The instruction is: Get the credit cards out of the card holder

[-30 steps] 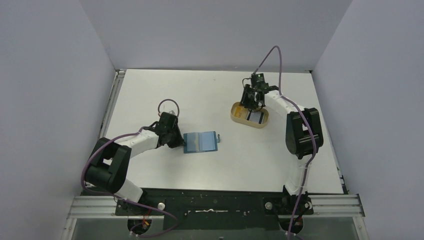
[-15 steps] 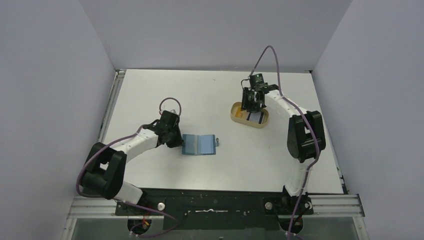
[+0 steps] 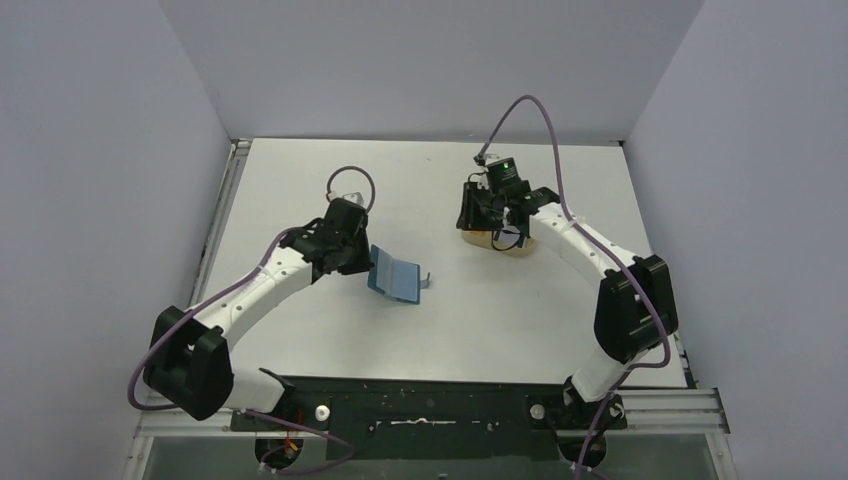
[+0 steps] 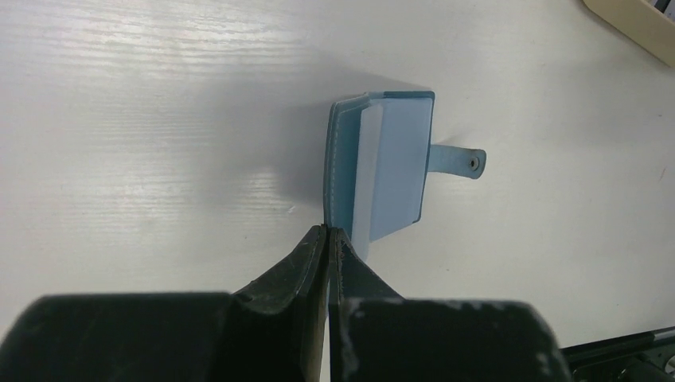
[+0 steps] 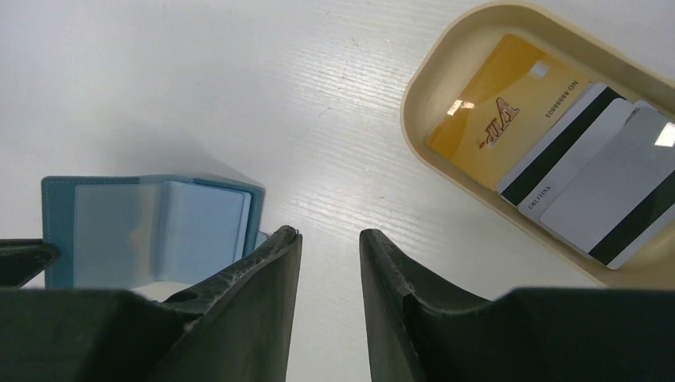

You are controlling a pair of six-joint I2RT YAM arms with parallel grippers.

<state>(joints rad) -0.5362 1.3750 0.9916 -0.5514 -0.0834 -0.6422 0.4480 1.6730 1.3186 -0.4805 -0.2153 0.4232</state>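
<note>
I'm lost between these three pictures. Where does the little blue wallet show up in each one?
Top view: wallet just left of centre.
Left wrist view: mid-picture, just above the shut left claw.
Right wrist view: lower left, partly behind the right claw.
Shared landmark: the tan tray, right of the wallet from above, in the top right corner for the left wrist, upper right for the right wrist.
</note>
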